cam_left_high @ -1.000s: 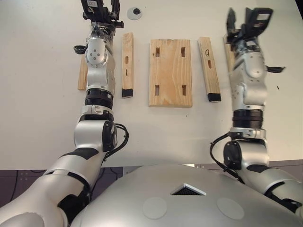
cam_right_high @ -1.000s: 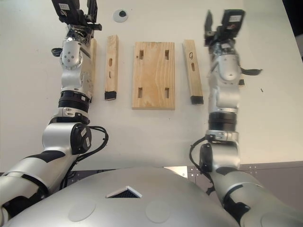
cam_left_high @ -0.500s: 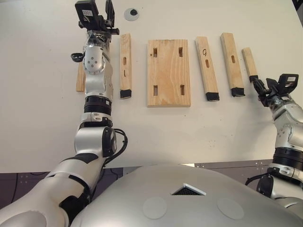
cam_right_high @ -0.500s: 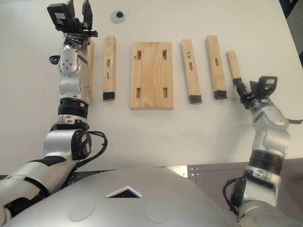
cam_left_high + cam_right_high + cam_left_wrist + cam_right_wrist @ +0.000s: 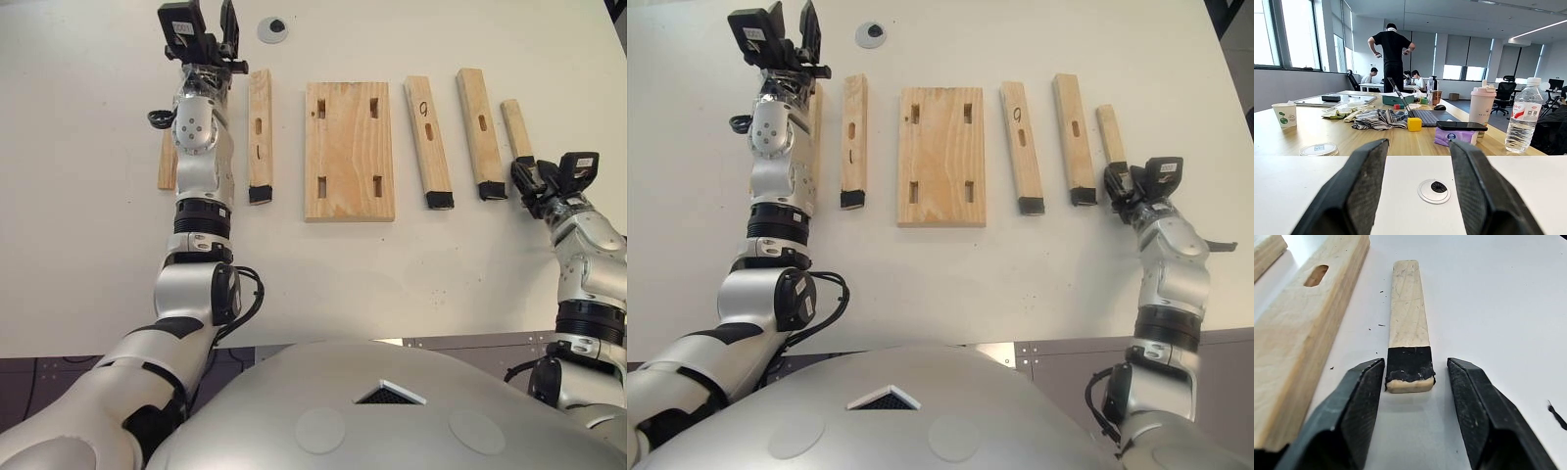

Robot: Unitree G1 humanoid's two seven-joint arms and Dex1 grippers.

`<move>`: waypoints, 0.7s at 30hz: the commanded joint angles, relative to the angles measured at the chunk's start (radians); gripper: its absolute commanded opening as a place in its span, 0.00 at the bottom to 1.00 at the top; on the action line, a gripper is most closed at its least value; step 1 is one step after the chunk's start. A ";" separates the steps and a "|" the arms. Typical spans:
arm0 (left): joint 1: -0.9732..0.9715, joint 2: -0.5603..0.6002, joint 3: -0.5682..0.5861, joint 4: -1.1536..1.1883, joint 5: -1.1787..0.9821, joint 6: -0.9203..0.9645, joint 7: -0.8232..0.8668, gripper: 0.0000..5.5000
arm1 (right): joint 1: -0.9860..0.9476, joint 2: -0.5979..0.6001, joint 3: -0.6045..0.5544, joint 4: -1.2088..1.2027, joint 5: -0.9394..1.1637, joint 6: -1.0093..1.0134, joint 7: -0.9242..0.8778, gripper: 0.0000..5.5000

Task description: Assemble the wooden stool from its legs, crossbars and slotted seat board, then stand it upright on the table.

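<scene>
The slotted seat board (image 5: pixel 349 150) lies flat mid-table. A slotted leg (image 5: pixel 260 132) lies to its left, and two more legs (image 5: pixel 428 139) (image 5: pixel 478 129) to its right. A short crossbar (image 5: pixel 513 125) with a black end lies farthest right. My right gripper (image 5: pixel 1410 396) is open at table level, its fingers (image 5: pixel 1359 406) on either side of that black end without touching it. Another wooden piece (image 5: pixel 169 162) is partly hidden under my left arm. My left gripper (image 5: pixel 1418 196) is open and holds nothing, at the table's far left beyond the pieces.
A small white disc (image 5: pixel 274 28) with a black centre sits on the white table (image 5: pixel 98 245) at the far edge, just right of the left gripper. The table's right edge is close to the right arm. Bare table stretches in front of the parts.
The right arm swung from above the right-hand legs back to the near right, uncovering a leg and the crossbar. It then edged forward around the crossbar's black end. The left arm barely moved.
</scene>
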 commanded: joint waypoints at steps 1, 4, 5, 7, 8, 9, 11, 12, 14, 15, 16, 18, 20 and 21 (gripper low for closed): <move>-0.013 -0.001 -0.005 -0.002 0.000 0.017 -0.003 0.42 | 0.014 0.026 0.038 0.036 -0.010 0.012 0.012 0.32; -0.011 0.000 -0.005 -0.005 -0.001 0.020 -0.003 0.42 | 0.038 0.019 0.053 0.018 -0.022 0.003 0.004 0.24; -0.011 0.000 -0.005 -0.006 -0.001 0.021 -0.003 0.42 | 0.044 0.015 0.057 0.014 -0.030 -0.003 -0.003 0.24; -0.016 0.004 -0.005 -0.019 -0.015 0.048 -0.026 0.42 | 0.038 0.008 0.040 0.004 -0.061 -0.039 -0.071 0.24; -0.020 0.007 -0.010 -0.036 -0.039 0.090 -0.072 0.42 | 0.021 0.007 0.017 -0.013 -0.074 -0.090 -0.120 0.24; -0.025 0.005 -0.019 -0.079 -0.110 0.211 -0.168 0.42 | -0.002 0.007 0.013 -0.068 -0.100 -0.168 -0.152 0.24; -0.010 0.003 -0.042 -0.213 -0.300 0.517 -0.358 0.42 | -0.041 0.018 0.042 -0.175 -0.134 -0.258 -0.177 0.24; 0.005 0.000 -0.035 -0.301 -0.434 0.694 -0.413 0.42 | -0.060 0.028 0.076 -0.228 -0.135 -0.280 -0.158 0.24; 0.008 -0.021 0.030 -0.394 -0.671 0.983 -0.404 0.42 | -0.081 0.041 0.175 -0.316 -0.162 -0.329 -0.105 0.24; 0.003 -0.043 0.074 -0.417 -0.786 1.087 -0.364 0.42 | -0.090 0.055 0.225 -0.357 -0.169 -0.341 -0.084 0.24; -0.001 -0.060 0.102 -0.433 -0.862 1.150 -0.330 0.42 | -0.099 0.070 0.269 -0.383 -0.171 -0.349 -0.068 0.24; -0.004 -0.084 0.124 -0.457 -0.945 1.225 -0.275 0.42 | -0.110 0.091 0.319 -0.412 -0.162 -0.347 -0.056 0.24; -0.002 -0.109 0.124 -0.473 -0.988 1.284 -0.221 0.42 | -0.124 0.120 0.361 -0.432 -0.162 -0.332 -0.047 0.24; -0.001 -0.122 0.130 -0.481 -1.014 1.307 -0.192 0.42 | -0.130 0.132 0.377 -0.437 -0.168 -0.325 -0.047 0.24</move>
